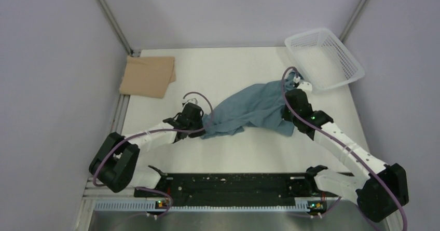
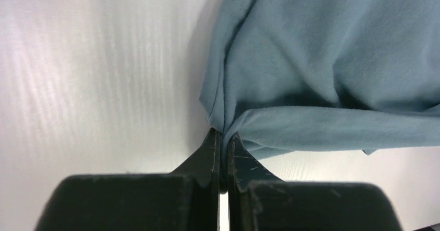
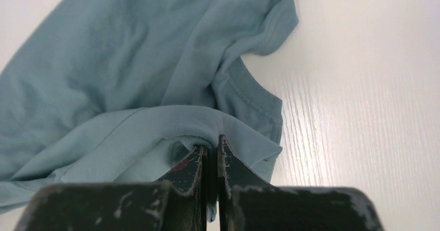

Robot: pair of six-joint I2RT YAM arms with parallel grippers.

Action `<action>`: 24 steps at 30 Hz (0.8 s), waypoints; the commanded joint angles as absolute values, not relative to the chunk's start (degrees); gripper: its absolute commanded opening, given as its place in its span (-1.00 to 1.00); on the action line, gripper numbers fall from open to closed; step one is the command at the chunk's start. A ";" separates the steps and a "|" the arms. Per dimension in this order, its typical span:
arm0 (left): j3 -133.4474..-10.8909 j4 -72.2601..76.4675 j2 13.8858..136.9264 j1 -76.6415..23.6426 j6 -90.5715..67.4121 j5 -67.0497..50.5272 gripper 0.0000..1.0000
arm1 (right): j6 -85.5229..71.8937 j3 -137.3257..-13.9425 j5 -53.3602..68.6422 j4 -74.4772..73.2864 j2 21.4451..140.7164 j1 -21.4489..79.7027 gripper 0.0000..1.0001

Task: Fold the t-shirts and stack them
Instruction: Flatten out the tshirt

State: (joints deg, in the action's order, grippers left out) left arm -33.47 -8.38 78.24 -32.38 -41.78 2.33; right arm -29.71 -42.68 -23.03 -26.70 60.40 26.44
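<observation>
Left gripper (image 2: 222, 135): bottom centre of the left wrist view, its black fingers closed to a thin slit and pinching an edge of the teal-blue t-shirt (image 2: 332, 59); the cloth between the pads is hidden
Right gripper (image 3: 210, 145): bottom centre of the right wrist view, fingers likewise pressed together, with a roll of the same shirt draped over their tips; how far the cloth goes in cannot be seen
Teal-blue t-shirt: in the top view it lies crumpled across the middle of the table (image 1: 228, 70), stretched between the two grippers, lower at the left end and higher at the right; which part each gripper holds is hard to tell, though a ribbed collar-like band shows just above the right fingers
Cut off: both wrist views lose the shirt at the frame edges
Tan-beige t-shirt (image 1: 148, 75): folded flat in the upper left corner of the table, well apart from the teal one
White mesh basket (image 1: 345, 50): upper right, at the table's far corner, near the right gripper; whether it sits level cannot be told
Fingertips from above: both are masked by wrists and cloth
</observation>
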 commanded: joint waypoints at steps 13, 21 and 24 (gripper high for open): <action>-70.26 -24.56 49.20 -35.00 -29.80 23.14 -1.00 | -19.01 -76.32 -15.14 -23.84 46.38 25.91 -1.00; -82.59 -27.51 37.26 -35.10 -22.91 5.53 -1.00 | -17.42 -90.44 4.11 -20.15 41.16 25.87 -1.00; -87.24 -29.27 37.81 -35.05 -21.62 -2.90 -1.00 | -17.27 -98.05 10.61 -23.18 43.11 25.87 -1.00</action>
